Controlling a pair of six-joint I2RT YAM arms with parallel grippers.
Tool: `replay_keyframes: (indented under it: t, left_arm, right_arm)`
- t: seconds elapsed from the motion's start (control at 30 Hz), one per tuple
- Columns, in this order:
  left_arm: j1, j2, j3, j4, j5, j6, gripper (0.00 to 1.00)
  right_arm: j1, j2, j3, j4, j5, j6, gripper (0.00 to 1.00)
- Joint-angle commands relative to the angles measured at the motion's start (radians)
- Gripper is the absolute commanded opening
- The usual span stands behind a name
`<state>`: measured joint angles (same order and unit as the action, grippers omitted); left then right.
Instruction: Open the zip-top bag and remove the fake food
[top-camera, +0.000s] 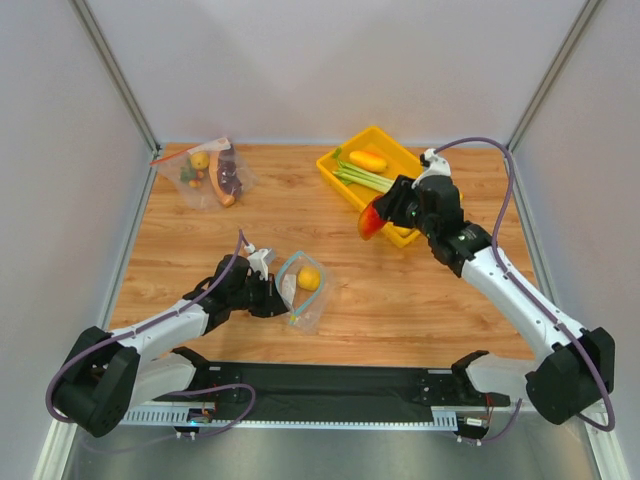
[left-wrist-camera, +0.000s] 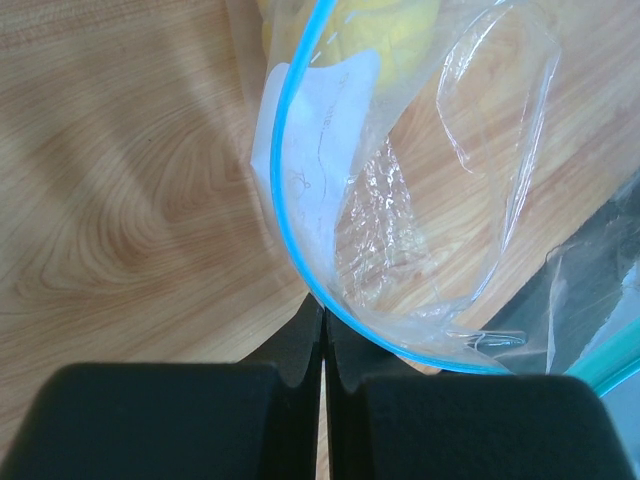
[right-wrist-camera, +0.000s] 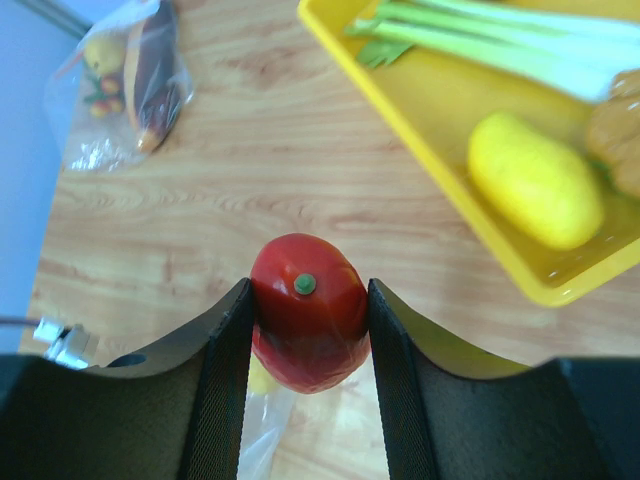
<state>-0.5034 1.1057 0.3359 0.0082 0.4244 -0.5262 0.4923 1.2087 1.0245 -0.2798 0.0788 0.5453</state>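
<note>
Possibly the red-orange fruit (right-wrist-camera: 305, 345) squeezed in the right end effector (right-wrist-camera: 307, 300) slips free short of the yellow tray (right-wrist-camera: 430, 145), while the left end effector (left-wrist-camera: 322, 312) pinches the zip-top bag (left-wrist-camera: 400, 230).

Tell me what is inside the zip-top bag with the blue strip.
Only one round yellow piece shows inside the zip-top bag. The left fingers cover part of its edge, so that part cannot be checked.

The zip-top bag (top-camera: 298, 300) lay flat, mouth open, yellow piece (top-camera: 309, 278) inside; the red-orange fruit (right-wrist-camera: 305, 335) was clamped in the right gripper (right-wrist-camera: 307, 292).
</note>
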Motion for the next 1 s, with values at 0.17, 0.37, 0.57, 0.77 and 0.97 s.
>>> replay_keyframes:
  t: [0.17,0.37,0.57,0.77,0.97]
  left_arm:
    - [0.0,-0.006,0.037,-0.005,-0.007,0.026,0.0]
    - [0.0,-0.017,0.035,-0.033,-0.007,0.028,0.0]
    - [0.0,-0.033,0.028,-0.048,-0.007,0.023,0.0]
    - [0.0,-0.032,0.023,-0.047,-0.004,0.022,0.0]
    - [0.0,-0.029,0.028,-0.059,-0.001,0.032,0.0]
  right_arm:
    - [-0.215,0.219,0.219,0.03,-0.096,-0.107,0.25]
    - [-0.293,0.461,0.373,0.048,-0.079,-0.142,0.25]
    - [-0.325,0.63,0.541,0.039,0.021,-0.151,0.25]
    - [-0.33,0.738,0.617,0.073,0.081,-0.111,0.24]
    - [-0.33,0.853,0.738,0.005,0.078,-0.11,0.25]
